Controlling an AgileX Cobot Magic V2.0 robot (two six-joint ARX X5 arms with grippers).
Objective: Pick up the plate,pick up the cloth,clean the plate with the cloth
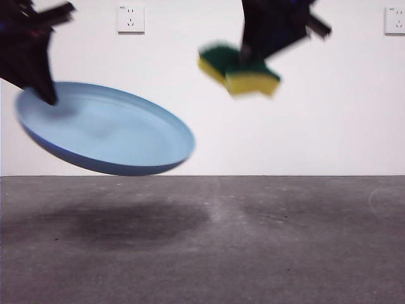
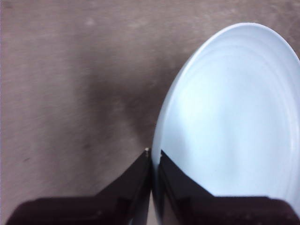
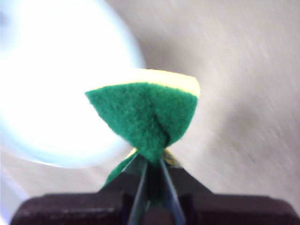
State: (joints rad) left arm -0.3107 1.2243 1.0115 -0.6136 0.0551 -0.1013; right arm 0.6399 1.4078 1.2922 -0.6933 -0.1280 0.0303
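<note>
Plate up in the air: the wide, shallow, round light-blue plate [image 1: 107, 130] hangs tilted above the grey table [image 1: 202, 240], its dark shadow on the surface below. My left gripper [image 2: 153, 157] has its two black jaws pinched on the plate's rim, at the plate's high edge in the front view. My right gripper [image 3: 152, 164] is squeezed tight on the small yellow foam sponge with its dark green scouring layer [image 1: 240, 69], crumpling it between the jaws. That sponge is held higher than the plate and apart from it, in front of the white wall [image 1: 304, 126] with its white sockets [image 1: 130, 19].
</note>
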